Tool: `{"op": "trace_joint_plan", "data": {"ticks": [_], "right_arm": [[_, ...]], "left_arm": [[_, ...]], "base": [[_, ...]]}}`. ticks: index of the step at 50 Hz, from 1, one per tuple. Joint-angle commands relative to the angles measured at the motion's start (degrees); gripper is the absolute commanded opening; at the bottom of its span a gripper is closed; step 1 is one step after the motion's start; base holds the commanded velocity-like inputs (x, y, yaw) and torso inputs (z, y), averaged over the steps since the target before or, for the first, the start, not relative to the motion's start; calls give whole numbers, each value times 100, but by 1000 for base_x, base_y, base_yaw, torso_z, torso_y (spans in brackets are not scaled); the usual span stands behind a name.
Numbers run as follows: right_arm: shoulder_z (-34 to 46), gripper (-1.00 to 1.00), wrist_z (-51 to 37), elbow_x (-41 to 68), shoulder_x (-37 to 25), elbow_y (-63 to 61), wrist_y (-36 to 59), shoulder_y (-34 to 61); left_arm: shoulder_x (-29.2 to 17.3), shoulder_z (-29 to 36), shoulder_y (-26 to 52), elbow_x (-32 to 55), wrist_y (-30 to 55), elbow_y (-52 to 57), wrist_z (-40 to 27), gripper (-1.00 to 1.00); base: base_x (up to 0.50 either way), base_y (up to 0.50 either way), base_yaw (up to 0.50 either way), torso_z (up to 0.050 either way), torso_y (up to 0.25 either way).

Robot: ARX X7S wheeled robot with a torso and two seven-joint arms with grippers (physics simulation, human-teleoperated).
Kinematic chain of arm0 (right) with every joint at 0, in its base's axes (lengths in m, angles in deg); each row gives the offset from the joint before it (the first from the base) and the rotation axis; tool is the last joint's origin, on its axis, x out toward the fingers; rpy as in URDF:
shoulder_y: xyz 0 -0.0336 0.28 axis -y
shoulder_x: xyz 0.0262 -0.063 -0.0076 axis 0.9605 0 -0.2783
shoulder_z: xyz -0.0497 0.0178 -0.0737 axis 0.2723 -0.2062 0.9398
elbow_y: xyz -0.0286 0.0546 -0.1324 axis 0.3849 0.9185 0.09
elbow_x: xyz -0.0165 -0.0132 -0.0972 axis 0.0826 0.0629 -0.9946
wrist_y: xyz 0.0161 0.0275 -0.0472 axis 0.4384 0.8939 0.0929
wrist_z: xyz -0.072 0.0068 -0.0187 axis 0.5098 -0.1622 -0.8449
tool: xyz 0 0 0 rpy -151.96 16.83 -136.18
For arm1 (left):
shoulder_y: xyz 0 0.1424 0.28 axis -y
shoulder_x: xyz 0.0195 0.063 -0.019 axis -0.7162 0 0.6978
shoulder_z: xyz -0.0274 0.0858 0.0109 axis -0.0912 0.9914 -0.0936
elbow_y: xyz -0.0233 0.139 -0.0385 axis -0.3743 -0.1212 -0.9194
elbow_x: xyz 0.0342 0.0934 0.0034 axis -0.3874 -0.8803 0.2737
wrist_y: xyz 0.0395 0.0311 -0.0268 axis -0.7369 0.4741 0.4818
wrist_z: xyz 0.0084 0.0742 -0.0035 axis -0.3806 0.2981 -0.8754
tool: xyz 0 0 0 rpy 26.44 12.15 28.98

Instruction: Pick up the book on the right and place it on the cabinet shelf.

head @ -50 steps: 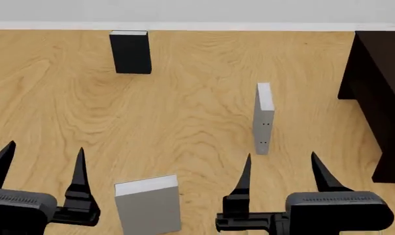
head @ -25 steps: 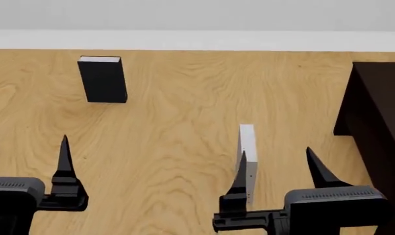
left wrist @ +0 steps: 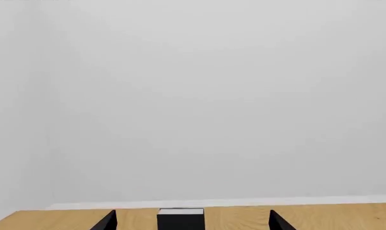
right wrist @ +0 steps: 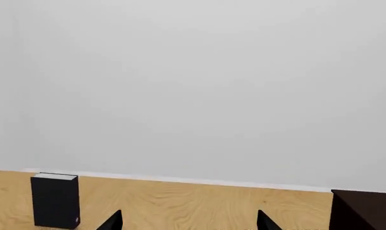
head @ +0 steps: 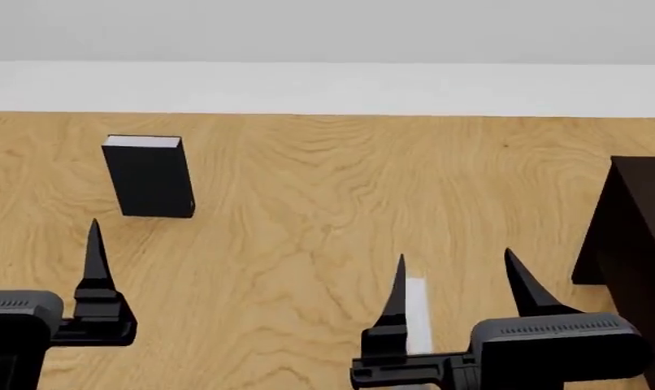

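Note:
The light grey book stands on the wooden floor. Only its white page edge shows, just beside the inner finger of my right gripper and low between its two fingers; its spine and dots are hidden. The right gripper is open and empty; in the right wrist view only its fingertips show, with no grey book. The dark cabinet stands at the far right, and its corner shows in the right wrist view. My left gripper is open and empty at the lower left.
A black book stands upright at the back left. It shows straight ahead between the left gripper's fingertips and in the right wrist view. A white wall lies behind the floor.
The view has shifted forward and up. Both books slid lower in the view; the grey book is now mostly behind my right gripper, and the other grey book has left the view.

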Motion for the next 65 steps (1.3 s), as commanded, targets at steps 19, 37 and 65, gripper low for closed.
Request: {"op": "trace_joint_plan", "data": {"ticks": [19, 37, 65], "right_arm": [[111, 100, -68, 114, -87, 105, 74, 33], [191, 100, -262, 652, -266, -528, 1863, 588], [528, 100, -5438, 7581, -734, 3604, 6735, 5794]], "left_arm": [[-111, 69, -27, 163, -37, 60, -140, 100], [-183, 79, -14, 251, -10, 67, -227, 100], [-320, -263, -3, 736, 303, 525, -313, 100]], "base": [[88, -136, 0, 0, 0], [64, 0, 0, 0, 1], [0, 0, 0, 0, 0]]}}
